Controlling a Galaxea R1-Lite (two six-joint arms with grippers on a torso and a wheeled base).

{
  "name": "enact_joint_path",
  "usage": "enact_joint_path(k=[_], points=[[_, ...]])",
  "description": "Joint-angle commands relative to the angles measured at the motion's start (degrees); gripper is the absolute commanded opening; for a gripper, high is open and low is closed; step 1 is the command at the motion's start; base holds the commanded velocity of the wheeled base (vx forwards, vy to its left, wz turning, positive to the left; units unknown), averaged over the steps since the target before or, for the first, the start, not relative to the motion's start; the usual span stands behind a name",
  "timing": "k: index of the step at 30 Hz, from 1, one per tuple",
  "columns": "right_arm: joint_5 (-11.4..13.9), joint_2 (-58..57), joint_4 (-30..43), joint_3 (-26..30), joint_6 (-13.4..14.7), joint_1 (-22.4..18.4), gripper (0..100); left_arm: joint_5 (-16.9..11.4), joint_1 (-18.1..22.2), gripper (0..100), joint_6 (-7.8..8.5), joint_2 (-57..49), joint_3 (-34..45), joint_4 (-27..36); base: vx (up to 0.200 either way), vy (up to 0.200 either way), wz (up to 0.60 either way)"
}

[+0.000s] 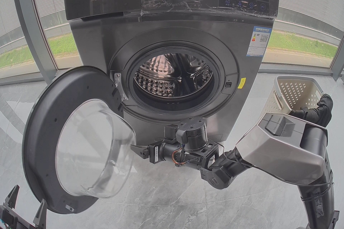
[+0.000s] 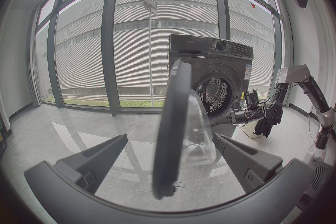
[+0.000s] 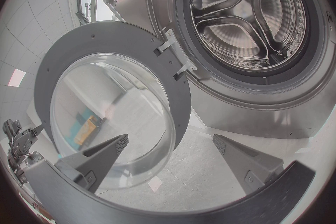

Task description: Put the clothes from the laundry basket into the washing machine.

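The washing machine [image 1: 229,36] has a matt grey shell and a shiny perforated steel drum [image 1: 168,76]. The laundry basket [image 1: 297,92] is pale plastic; the floor [image 1: 172,201] glossy.

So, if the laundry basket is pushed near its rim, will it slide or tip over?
The laundry basket looks like thin perforated plastic, so it is probably light. It stands on a glossy floor, so a low push would likely slide it. It seems taller than wide, so a rim push may tip it.
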Motion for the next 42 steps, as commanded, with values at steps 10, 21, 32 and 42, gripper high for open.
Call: enact_joint_path(k=[10,21,32,42], points=[[-2.53,-5.25,0.15,3.38,-2.07,-0.87,100,-0.02,-0.02,100,-0.2,-1.04,1.01,-0.09,0.0,0.0,0.0],[-7.28,-25.46,-6.0,27.29,-10.69,-10.89,100,-0.11,-0.02,100,-0.28,-1.04,1.01,-0.09,0.0,0.0,0.0],[-7.19,-48.4,-14.79,50.49,-15.69,-23.81,100,-0.11,-0.02,100,-0.2,-1.04,1.01,-0.09,0.0,0.0,0.0],[-6.58,-72.31,-13.56,65.7,-17.89,-34.79,100,-0.11,-0.02,100,-0.28,-1.04,1.01,-0.09,0.0,0.0,0.0]])
